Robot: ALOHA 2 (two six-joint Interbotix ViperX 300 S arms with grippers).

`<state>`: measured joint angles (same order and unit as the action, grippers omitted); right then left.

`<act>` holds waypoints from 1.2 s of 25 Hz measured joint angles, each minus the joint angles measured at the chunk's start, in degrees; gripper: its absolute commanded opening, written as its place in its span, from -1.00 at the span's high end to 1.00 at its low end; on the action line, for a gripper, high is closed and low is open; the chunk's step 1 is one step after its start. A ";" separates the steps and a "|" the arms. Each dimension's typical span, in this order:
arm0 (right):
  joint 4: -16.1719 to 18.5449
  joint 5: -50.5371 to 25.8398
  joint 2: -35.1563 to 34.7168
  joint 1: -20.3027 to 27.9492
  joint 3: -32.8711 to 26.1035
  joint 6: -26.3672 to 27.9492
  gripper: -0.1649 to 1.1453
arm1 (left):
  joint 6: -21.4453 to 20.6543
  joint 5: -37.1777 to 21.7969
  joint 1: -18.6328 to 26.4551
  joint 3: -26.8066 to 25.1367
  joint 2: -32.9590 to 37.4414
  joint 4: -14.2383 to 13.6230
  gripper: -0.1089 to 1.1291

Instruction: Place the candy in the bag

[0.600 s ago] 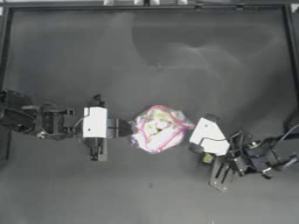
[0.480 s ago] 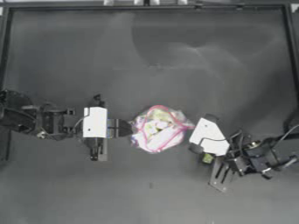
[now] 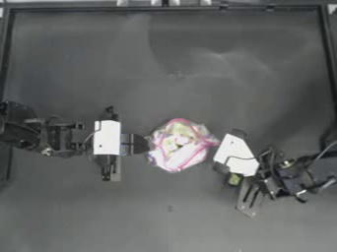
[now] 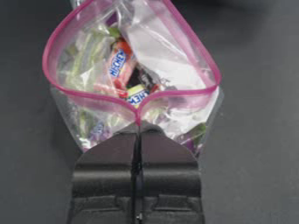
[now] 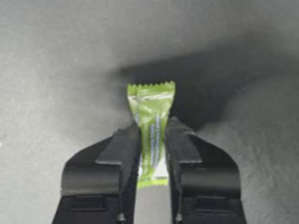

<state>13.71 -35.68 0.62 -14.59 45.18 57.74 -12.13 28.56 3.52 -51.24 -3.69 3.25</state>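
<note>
The bag (image 3: pixel 178 145) lies at the table's middle, a clear pouch with a pink rim, its mouth gaping wide (image 4: pixel 131 52) and wrapped sweets inside. My left gripper (image 3: pixel 141 144) is shut on the bag's left rim, pinching the pink strip (image 4: pixel 139 124). Right of the bag, my right gripper (image 3: pixel 223 170) is shut on the candy (image 5: pixel 152 131), a green wrapped piece standing up between the fingers above the bare table. In the top view only a green tip of the candy (image 3: pixel 234 179) shows beside the right wrist.
Dark table all round the bag. The raised table frame (image 3: pixel 164 7) runs along the far side. Both arms lie low, the left from the left edge, the right from the lower right.
</note>
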 measured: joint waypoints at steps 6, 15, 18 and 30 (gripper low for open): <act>0.70 -3.34 4.22 -0.26 0.09 0.09 -0.01 | 0.00 0.00 0.00 0.00 0.00 0.00 0.72; 8.61 -8.61 12.66 -0.35 -4.04 -1.05 0.00 | 0.00 0.00 0.00 0.00 0.00 0.00 0.72; 12.57 -8.96 12.92 -0.35 -6.42 -1.58 0.00 | 0.00 0.00 0.00 0.00 0.00 0.00 0.72; 22.32 -4.04 8.88 3.52 -12.13 -2.99 -0.01 | 0.00 0.53 0.00 0.00 -0.18 0.00 0.72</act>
<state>36.04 -39.73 9.49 -11.07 33.05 54.76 -12.13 29.09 3.52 -51.24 -3.87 3.25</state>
